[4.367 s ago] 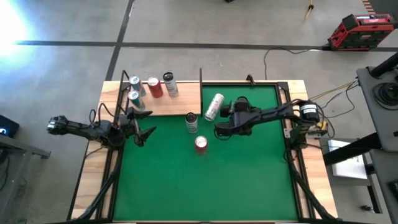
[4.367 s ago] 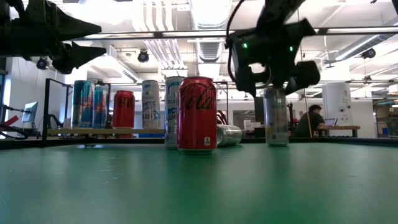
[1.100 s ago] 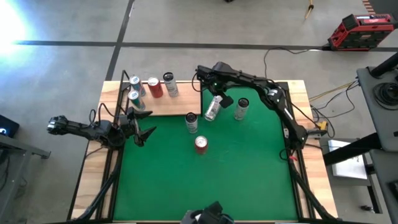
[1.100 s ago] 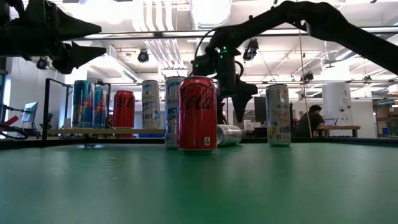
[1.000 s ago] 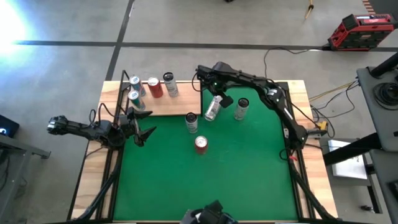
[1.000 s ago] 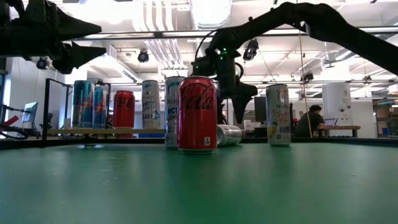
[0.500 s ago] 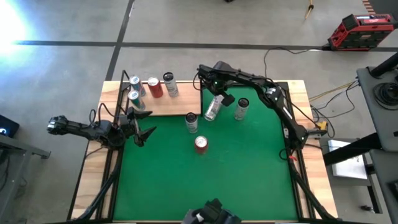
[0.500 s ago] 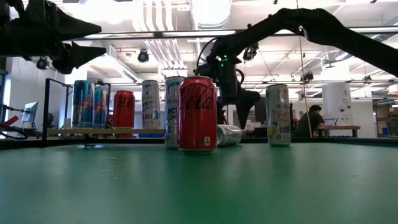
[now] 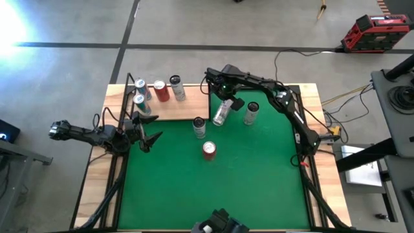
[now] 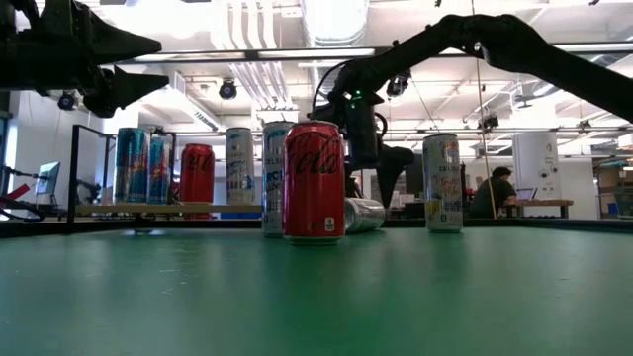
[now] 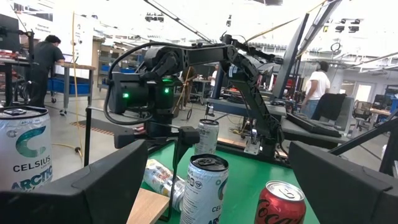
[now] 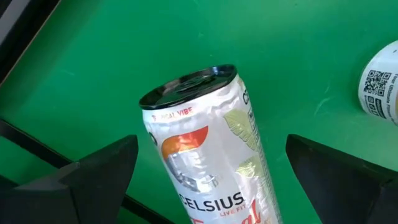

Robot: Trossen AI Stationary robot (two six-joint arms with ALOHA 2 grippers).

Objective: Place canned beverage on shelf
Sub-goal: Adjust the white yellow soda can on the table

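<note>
Your right gripper (image 9: 228, 102) hangs over the far middle of the green mat (image 9: 259, 175), fingers spread wide and holding nothing, directly above the fallen can (image 9: 221, 112), a silver can lying on its side just off the shelf's right edge. In the right wrist view that can (image 12: 208, 155) sits between the two fingers (image 12: 93, 171), its dark top pointing toward the black rail, so the jaws already straddle the body rather than the ends. Judging from this, the step in hand is the pick: come straight down, keep the can centred between the pads, and clamp across the round body near its middle, not near the rim, since a can on its side will likely roll if only one finger meets it first. Watch the upright silver can (image 9: 199, 127) close by on the mat and the taller one (image 9: 251, 112) on the other side; neither should be brushed on the way down. Once lifted, you need to turn the can upright before setting it on the shelf (image 9: 184, 107), the light-wood board at the far left, where four cans already stand along its far and left parts, leaving bare wood nearer the mat. The red can (image 9: 209, 149) stands farther forward, well clear. Your left gripper (image 9: 147, 137) waits with fingers released at the mat's left edge, just in front of the shelf.
</note>
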